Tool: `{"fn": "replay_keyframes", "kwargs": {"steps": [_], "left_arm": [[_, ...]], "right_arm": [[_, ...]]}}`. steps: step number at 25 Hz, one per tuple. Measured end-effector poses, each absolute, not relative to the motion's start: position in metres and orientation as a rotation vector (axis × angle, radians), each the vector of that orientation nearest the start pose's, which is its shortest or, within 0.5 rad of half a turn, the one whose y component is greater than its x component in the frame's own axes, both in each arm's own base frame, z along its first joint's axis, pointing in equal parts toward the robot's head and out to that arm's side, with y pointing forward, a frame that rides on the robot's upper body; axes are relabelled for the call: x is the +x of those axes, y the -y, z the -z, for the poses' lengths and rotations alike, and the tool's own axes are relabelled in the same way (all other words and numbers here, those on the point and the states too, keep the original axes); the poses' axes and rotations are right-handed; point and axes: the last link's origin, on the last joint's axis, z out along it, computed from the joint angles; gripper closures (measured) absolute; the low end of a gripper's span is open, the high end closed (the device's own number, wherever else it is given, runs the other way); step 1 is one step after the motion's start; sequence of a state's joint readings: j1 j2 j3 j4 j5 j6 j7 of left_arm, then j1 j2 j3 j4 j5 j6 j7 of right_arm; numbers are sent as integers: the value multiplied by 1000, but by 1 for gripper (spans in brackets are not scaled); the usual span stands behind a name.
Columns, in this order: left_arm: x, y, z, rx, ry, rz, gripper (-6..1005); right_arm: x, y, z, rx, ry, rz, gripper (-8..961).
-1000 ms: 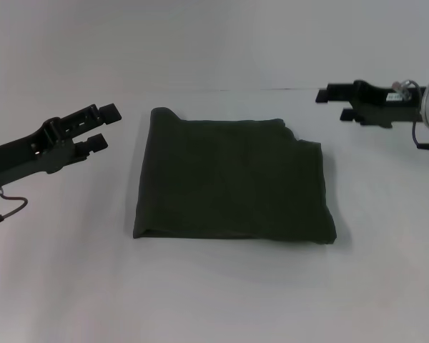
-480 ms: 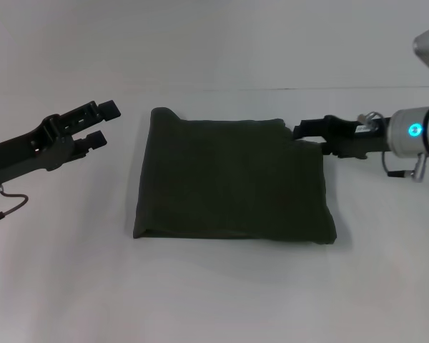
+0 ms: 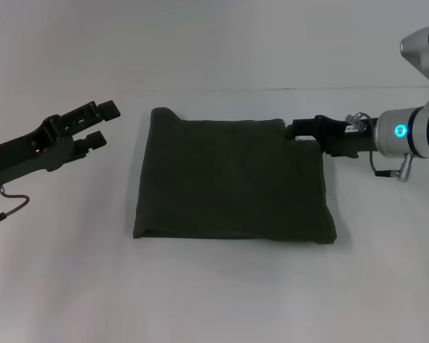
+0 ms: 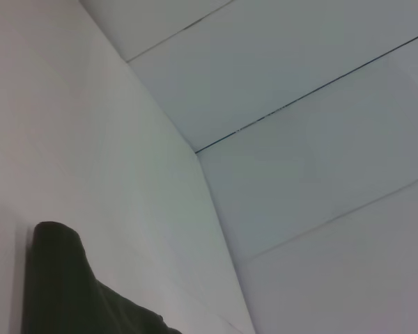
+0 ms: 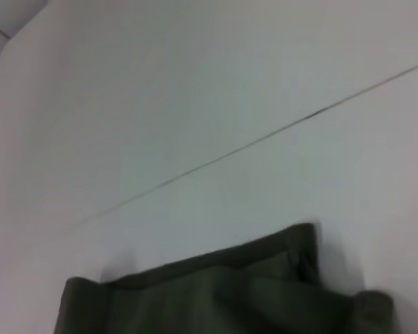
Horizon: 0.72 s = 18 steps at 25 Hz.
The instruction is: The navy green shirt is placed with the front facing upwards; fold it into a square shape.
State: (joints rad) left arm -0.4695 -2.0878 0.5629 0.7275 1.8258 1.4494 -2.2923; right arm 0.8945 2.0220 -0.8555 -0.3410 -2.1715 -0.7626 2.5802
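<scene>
The navy green shirt is lying folded into a roughly square, flat bundle at the middle of the white bench, its plain dark cloth facing up and no print showing. Its far right corner is stepped, with a small notch where the layers are not lining up. I am holding my right claw low at about two o'clock from the shirt's centre, right at that notched corner and touching or just beside the cloth; whether its fingers are parted or closed on the fabric I cannot tell. My right wrist camera is looking across the shirt's far edge, where the folded layers are bunching slightly against the bench. I am keeping my left claw at about ten o'clock from the shirt, off its left edge and apart from the cloth, with its two dark fingers spread wide and gripping nothing. My left wrist camera is catching only one rounded corner of the shirt.
</scene>
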Motion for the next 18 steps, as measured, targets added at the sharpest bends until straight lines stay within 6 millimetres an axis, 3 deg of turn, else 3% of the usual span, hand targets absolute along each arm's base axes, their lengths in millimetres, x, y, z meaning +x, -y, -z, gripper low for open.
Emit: {"fn": "replay_keyframes", "kwargs": {"steps": [10, 18], "left_arm": [[-281, -350, -46, -1966, 1768, 1188, 62], [-282, -351, -47, -1955, 1755, 1190, 63]], "right_arm": [[231, -448, 46, -1892, -1791, -483, 194], [217, -449, 43, -2023, -1549, -653, 194]]}}
